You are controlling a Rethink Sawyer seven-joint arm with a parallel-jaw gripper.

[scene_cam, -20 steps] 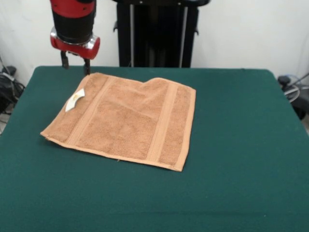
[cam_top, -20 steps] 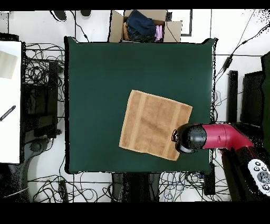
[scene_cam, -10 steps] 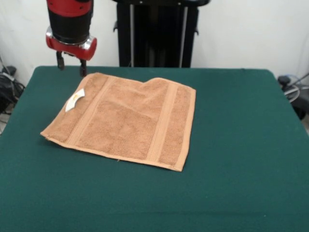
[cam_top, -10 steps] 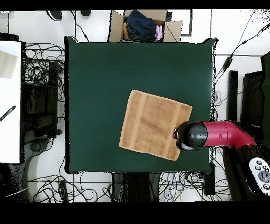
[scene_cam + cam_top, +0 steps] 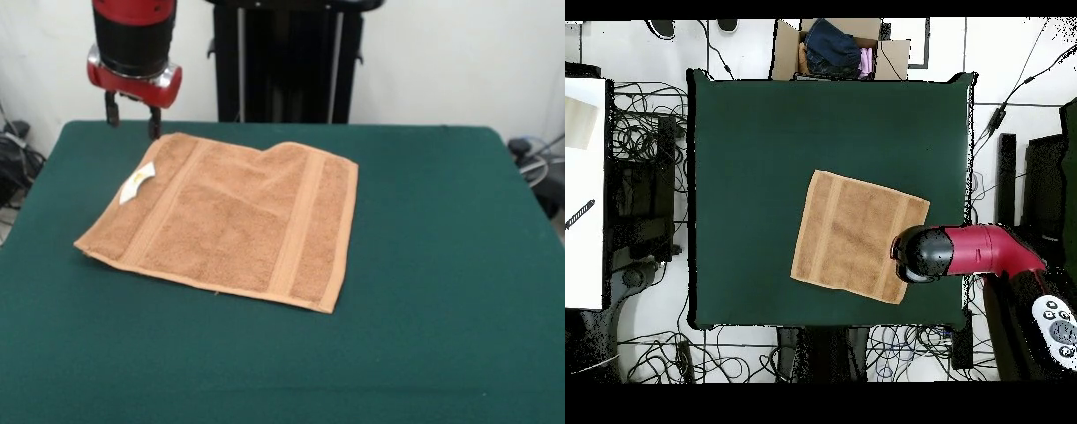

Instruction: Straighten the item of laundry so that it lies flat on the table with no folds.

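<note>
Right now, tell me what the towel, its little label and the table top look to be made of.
Towel: looks like terry cotton, matte orange-tan, with a nubby looped pile and flatter woven bands across it.
Label: seems a thin woven or printed fabric tag, white and smooth; too small to tell which.
Table top: appears covered in dark green felt-like cloth, matte and even, with no shine or grain.
</note>
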